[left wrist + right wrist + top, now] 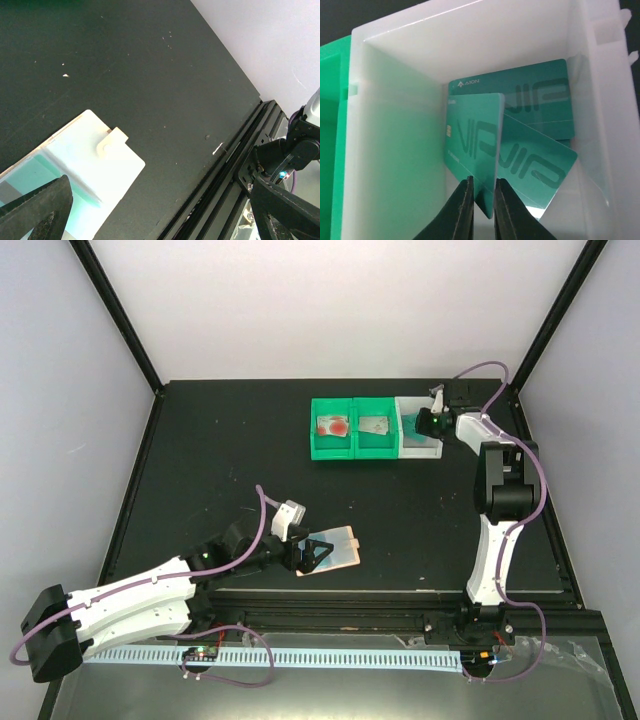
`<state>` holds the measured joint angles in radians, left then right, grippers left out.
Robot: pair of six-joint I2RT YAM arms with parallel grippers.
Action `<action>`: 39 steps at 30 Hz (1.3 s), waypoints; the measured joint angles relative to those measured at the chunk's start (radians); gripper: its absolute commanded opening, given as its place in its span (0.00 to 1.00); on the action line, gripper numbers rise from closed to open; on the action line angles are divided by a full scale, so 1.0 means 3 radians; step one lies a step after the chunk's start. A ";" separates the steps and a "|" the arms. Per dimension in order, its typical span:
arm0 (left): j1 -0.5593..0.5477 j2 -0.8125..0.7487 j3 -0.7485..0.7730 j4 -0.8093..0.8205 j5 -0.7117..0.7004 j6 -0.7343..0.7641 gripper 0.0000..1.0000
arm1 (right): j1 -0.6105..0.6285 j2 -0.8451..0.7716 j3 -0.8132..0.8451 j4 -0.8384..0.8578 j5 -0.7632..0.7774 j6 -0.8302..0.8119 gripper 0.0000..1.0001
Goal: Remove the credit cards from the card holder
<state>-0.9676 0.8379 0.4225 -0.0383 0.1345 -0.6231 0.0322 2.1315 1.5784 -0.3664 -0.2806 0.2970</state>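
Note:
The peach card holder [340, 546] lies open on the table near the front edge. In the left wrist view it [107, 167] looks pale, with its side tab [111, 143] and a teal patch [27, 172] in a pocket. My left gripper [312, 556] is open; one finger [37, 210] is over the holder, the other [287, 212] is off the table edge. My right gripper [432, 422] is inside the white bin [420, 445], shut on a teal credit card [472, 142] held on edge. At least three more teal cards [540, 165] lie in that bin.
Two green bins [352, 450] stand left of the white bin; one holds a red-blotch card [332, 425], the other a silver-grey card [375, 424]. The white bin's walls [395, 130] close round the right gripper. The table's metal front rail [235, 165] runs just beyond the holder.

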 measured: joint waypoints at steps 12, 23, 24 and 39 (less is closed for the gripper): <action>0.0000 0.0000 0.0000 -0.0003 0.0000 -0.0003 0.99 | -0.0001 -0.0001 0.0120 -0.0164 0.0132 0.0025 0.26; 0.0000 0.0000 0.0005 -0.0056 -0.0003 -0.0005 0.99 | -0.0008 -0.0094 0.0198 -0.0441 0.0228 0.0090 0.29; 0.0000 0.0000 0.0005 -0.0056 -0.0003 -0.0004 0.99 | -0.0008 -0.0113 0.0198 -0.0464 0.0229 0.0097 0.28; 0.0000 0.0022 0.0060 -0.0074 -0.0001 -0.0024 0.99 | 0.0074 -0.0253 0.0100 -0.0614 0.0387 0.0094 0.01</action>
<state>-0.9676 0.8444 0.4404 -0.0605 0.1341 -0.6304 0.0544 2.0556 1.6085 -0.5507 -0.1646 0.3252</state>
